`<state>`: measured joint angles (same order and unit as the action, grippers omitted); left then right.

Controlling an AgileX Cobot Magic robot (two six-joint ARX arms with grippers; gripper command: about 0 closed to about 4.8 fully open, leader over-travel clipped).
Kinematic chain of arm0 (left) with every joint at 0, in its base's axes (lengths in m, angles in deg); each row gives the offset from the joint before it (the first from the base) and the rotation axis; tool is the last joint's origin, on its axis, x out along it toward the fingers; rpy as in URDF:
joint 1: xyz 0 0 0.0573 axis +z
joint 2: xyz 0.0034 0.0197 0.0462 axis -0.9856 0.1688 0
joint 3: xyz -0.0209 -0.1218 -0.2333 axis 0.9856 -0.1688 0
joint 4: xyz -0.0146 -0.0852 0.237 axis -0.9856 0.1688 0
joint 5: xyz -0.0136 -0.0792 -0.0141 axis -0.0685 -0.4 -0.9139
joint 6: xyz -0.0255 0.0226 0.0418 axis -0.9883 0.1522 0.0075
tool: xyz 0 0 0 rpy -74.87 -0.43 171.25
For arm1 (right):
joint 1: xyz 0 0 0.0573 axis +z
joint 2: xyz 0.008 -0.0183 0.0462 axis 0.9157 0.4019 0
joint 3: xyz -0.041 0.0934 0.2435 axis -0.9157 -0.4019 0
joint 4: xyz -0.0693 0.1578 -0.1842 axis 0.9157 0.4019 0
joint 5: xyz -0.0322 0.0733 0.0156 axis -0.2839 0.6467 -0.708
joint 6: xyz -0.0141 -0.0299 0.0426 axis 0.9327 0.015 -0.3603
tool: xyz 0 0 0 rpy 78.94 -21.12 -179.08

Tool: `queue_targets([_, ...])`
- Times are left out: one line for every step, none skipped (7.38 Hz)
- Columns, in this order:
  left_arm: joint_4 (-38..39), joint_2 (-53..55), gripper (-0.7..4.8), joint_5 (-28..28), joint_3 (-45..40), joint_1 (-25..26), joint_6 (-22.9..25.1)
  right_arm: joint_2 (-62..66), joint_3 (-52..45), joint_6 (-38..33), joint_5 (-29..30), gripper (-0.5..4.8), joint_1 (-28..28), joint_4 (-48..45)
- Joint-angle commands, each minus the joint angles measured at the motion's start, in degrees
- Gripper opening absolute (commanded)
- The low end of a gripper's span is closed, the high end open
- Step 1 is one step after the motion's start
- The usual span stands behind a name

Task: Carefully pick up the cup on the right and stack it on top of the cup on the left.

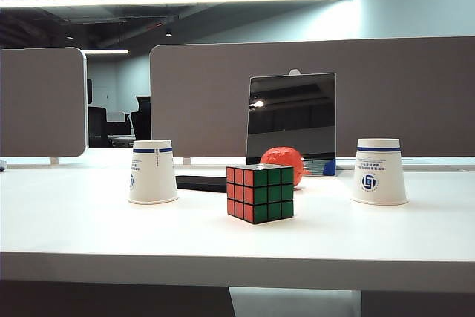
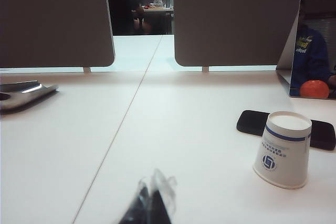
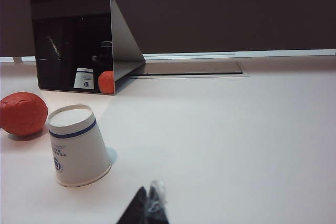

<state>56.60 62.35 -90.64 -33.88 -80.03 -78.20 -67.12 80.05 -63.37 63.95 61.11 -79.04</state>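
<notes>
Right white paper cup with blue band upside down on white table, right of red-green puzzle cube. Matching left white paper cup inverted, well apart. Right gripper pressed together, near right cup. Left gripper tips together, empty.

The exterior view looks low across the surface. Each wrist view looks forward at one cup, shared with it.
</notes>
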Motion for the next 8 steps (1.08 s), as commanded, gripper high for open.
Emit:
queue_targets([-0.52,0.02,-0.06,0.2,0.11,0.02,0.02,-0.09,0.07,0.13,0.0,-0.01,0.04,-0.94])
queue_targets([-0.52,0.02,-0.06,0.2,0.11,0.0,0.02,-0.09,0.07,0.13,0.0,-0.01,0.04,-0.94])
queue_targets([-0.52,0.02,-0.06,0.2,0.11,0.02,0.02,-0.09,0.07,0.13,-0.02,-0.01,0.02,-0.96])
queue_targets([-0.52,0.02,-0.06,0.2,0.11,0.02,0.02,-0.09,0.07,0.13,-0.02,-0.01,0.04,-0.94])
queue_targets([-0.52,0.02,-0.06,0.2,0.11,0.02,0.02,-0.09,0.07,0.13,-0.02,-0.01,0.04,-0.94])
queue_targets([-0.52,0.02,-0.06,0.2,0.11,0.02,0.02,-0.09,0.07,0.13,-0.02,-0.01,0.04,-0.94])
queue_targets([-0.52,0.02,-0.06,-1.42,0.11,0.0,-0.48,-0.09,0.07,0.13,0.0,-0.01,0.04,-0.94])
queue_targets([-0.55,0.02,-0.06,-5.99,0.11,0.0,-1.01,-0.09,0.07,0.13,0.0,-0.01,0.04,-0.94])
